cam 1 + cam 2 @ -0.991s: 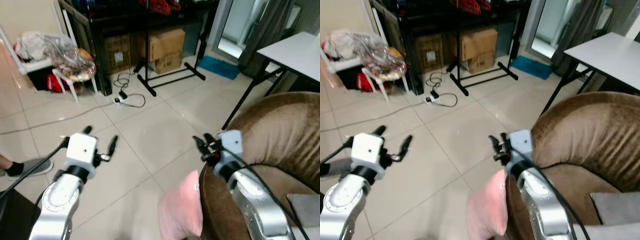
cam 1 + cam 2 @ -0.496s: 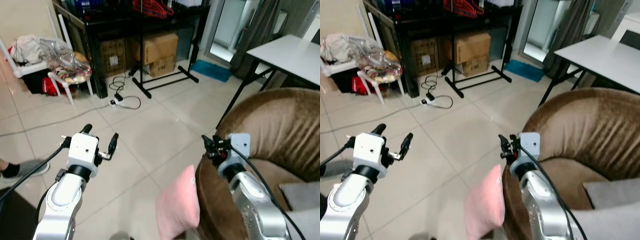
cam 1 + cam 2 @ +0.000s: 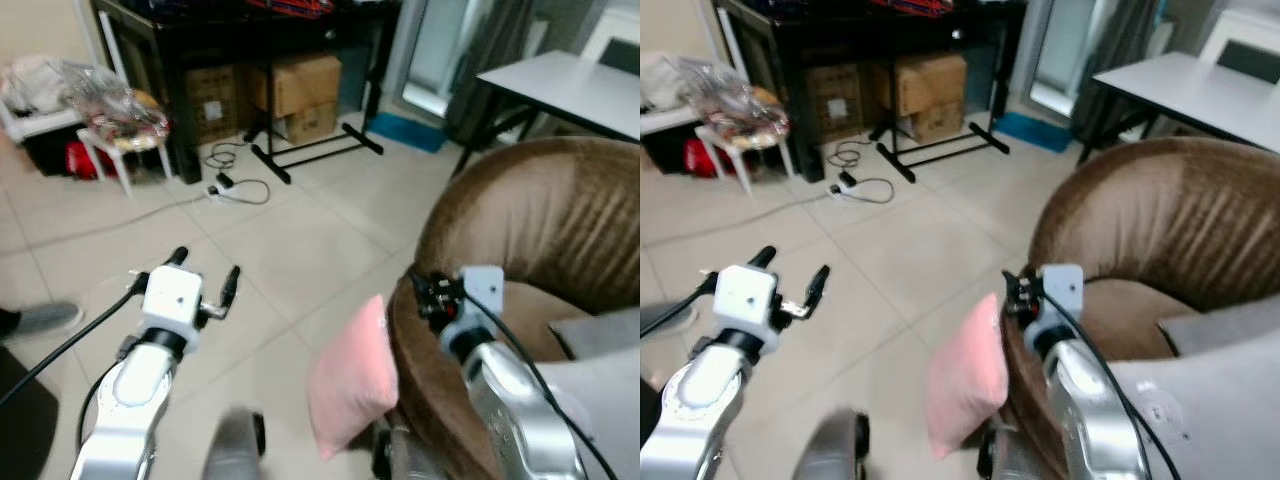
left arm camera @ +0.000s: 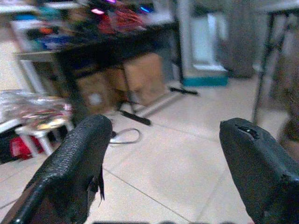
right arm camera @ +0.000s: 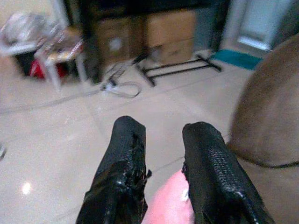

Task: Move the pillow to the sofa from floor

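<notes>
Pillow (image 3: 350, 385) on tiled floor (image 3: 290, 250) against sofa (image 3: 530, 220)

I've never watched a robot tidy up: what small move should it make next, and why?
Probably lower the right claw toward the pink pillow. The pillow leans on edge against the brown sofa, just below that claw, ungrasped, while the open left claw hovers over bare floor.

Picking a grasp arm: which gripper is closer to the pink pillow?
Right. The right gripper hovers just above the pink pillow's top edge; the left gripper hangs open over bare floor, farther left.
</notes>
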`<state>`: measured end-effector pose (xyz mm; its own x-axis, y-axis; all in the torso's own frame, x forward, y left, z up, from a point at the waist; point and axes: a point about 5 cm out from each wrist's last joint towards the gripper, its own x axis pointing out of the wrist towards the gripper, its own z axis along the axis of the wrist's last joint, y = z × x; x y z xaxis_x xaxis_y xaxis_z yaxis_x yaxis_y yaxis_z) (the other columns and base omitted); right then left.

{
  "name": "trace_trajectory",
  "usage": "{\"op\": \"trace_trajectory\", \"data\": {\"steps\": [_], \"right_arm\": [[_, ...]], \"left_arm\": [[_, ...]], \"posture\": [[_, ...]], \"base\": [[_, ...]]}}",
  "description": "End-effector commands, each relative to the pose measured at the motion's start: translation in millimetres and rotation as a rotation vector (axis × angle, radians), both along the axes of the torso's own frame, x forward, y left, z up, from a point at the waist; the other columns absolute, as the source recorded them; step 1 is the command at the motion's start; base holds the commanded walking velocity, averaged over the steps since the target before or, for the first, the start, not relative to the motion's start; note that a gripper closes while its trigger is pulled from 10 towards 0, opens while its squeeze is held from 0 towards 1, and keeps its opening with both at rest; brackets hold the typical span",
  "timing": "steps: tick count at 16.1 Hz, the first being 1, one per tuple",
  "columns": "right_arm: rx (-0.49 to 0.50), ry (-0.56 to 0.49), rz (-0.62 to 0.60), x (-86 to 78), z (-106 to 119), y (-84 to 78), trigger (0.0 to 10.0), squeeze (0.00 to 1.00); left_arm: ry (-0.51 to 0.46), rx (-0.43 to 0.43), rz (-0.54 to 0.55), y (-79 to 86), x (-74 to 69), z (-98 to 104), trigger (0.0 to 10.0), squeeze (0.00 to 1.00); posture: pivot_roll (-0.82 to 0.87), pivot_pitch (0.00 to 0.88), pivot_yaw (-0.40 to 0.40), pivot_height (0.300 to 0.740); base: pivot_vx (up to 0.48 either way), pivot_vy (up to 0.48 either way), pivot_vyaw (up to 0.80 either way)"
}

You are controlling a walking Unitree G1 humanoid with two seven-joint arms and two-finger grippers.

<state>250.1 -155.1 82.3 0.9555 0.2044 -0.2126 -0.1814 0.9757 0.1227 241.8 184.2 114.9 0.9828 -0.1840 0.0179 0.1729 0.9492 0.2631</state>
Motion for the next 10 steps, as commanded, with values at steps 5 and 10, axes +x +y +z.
{"op": "trace_trajectory", "data": {"steps": [5, 10], "right_arm": [[-0.024, 0.002, 0.046, 6.3, 3.0, 3.9, 10.0, 0.0], [-0.084, -0.018, 0.08, 8.1, 4.9, 6.0, 10.0, 0.0]], "left_arm": [[0.036, -0.004, 0.001, 1.2, -6.7, -8.7, 10.0, 0.0], [0.029, -0.024, -0.013, 2.1, -5.8, -7.3, 10.0, 0.0]], "posture": [[0.1, 0.0, -0.067, 0.603], [0.09, 0.0, -0.055, 0.603]], "base": [[0.0, 0.0, 0.0], [0.175, 0.0, 0.48]]}}
